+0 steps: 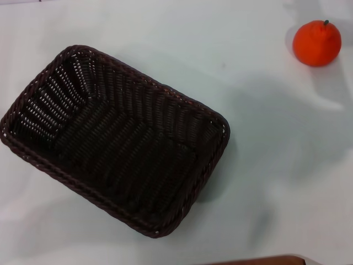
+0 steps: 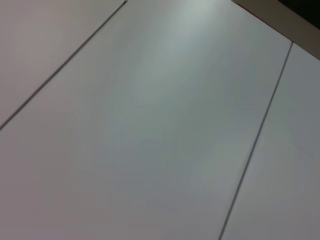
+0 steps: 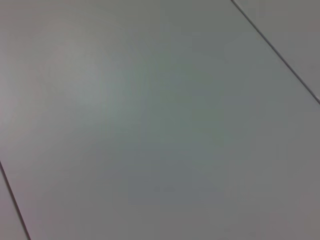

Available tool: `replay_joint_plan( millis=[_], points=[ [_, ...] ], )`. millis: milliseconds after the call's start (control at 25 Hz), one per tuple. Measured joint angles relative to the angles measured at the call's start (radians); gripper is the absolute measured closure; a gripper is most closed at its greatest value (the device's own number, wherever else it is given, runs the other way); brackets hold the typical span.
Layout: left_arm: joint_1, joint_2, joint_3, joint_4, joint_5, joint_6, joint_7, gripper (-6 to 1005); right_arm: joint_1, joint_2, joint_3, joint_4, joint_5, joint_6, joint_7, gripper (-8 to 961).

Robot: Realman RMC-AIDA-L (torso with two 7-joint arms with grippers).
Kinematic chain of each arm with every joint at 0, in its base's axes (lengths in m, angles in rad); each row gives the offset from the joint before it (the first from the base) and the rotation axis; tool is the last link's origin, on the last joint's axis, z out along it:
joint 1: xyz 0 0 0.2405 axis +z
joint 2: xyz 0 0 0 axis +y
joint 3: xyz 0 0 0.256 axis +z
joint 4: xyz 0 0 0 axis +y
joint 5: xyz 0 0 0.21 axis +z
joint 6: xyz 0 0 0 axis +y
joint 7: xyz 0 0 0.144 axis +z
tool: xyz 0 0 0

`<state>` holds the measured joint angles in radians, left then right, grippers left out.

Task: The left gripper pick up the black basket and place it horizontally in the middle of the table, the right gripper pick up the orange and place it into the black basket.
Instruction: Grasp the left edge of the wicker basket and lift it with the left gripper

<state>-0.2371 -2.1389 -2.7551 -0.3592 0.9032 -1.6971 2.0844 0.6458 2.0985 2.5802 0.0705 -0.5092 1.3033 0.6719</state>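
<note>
large rectangular dark woven basket (image 1: 118, 138): on the plain white table (image 1: 276, 165), left of centre, long axis skewed from far-left to near-right, open side up, nothing in it | small round orange fruit (image 1: 316, 43): on the table, far right, well apart from basket

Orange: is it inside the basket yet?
No, the orange sits on the bare table, well apart from the empty basket.

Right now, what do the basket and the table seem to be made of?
The black basket looks like woven wicker or plastic rattan, matte dark brown-black, with visible strands and a braided rim; which one is unclear. The table looks like a smooth white laminate or painted board, faintly glossy.
</note>
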Motion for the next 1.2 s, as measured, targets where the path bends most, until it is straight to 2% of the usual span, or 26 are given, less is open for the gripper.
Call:
replay_joint_plan(
  millis=[160,400,560,600,760,840,960,1080,1200],
  points=[
    [0.005,0.022,0.027,-0.004,0.001,0.001,-0.057,263,0.000,0.000,0.000,0.000,0.000,0.000,0.000,49],
    [0.015,0.079,0.128,-0.037,0.006,0.003,-0.160,265,0.000,0.000,0.000,0.000,0.000,0.000,0.001,49],
    [0.020,0.110,0.171,-0.102,0.079,0.028,-0.257,269,0.000,0.000,0.000,-0.001,0.000,0.000,0.001,50],
    [0.019,0.125,0.185,-0.138,0.125,0.052,-0.307,271,0.000,0.000,0.000,-0.001,0.000,0.000,0.001,50],
    [0.006,0.213,0.280,-0.321,0.395,0.161,-0.606,278,0.000,0.000,0.000,-0.001,0.000,0.001,0.010,51],
    [-0.004,0.241,0.304,-0.412,0.523,0.180,-0.743,281,0.000,-0.001,0.000,-0.001,0.000,0.001,0.013,51],
    [-0.023,0.256,0.308,-0.558,0.695,0.182,-0.910,281,0.000,-0.002,0.001,0.000,0.000,-0.011,0.014,52],
    [-0.058,0.254,0.312,-0.693,0.869,0.154,-1.056,277,0.000,-0.002,0.001,0.000,0.000,-0.030,0.014,52],
    [-0.101,0.249,0.313,-0.760,0.988,0.099,-1.127,274,0.000,-0.002,0.002,0.000,0.000,-0.037,0.014,52]
  ],
)
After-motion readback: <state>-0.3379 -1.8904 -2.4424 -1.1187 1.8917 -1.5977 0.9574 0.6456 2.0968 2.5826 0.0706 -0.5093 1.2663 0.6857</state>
